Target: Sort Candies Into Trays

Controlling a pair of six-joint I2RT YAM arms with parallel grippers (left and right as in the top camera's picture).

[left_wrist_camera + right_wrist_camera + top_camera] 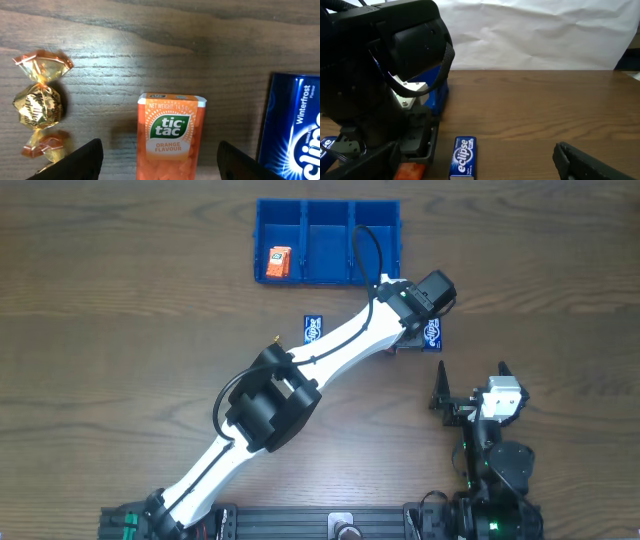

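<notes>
Risk notes on the candy sort. Got the left pincer (160,150) hanging released, jaws spread wide, nothing gripped, with an orange mint box (171,135) lined up between them, flat on the bench (165,45). Found that box right of centre, just near of the right-hand end of the blue tray (260,240). Also spotted a matching orange mint box (279,263) already in the tray's left compartment, so probably heading there with this one.

Flanked tight, though: blue gum pack (292,125) near one side, gold-wrapped candy (39,105) on the other. Could easily go wrong on the way down: with jaws this wide, might land a fingertip on the gum pack, or clip the candy's twisted wrapper and drag either along. Might also pinch the box off-centre and have it swivel or pop out, being slick plastic by the look. Worth remembering the long carry to the left compartment too; could drop it into the wrong bin with a loose grip, or snag the tray wall coming in low.

Also a second blue gum pack (312,330) further left on the bench, out of the way. Can see the right pincer (472,385) parked at the near right, likewise spread and holding nothing, apart from all the candies.
</notes>
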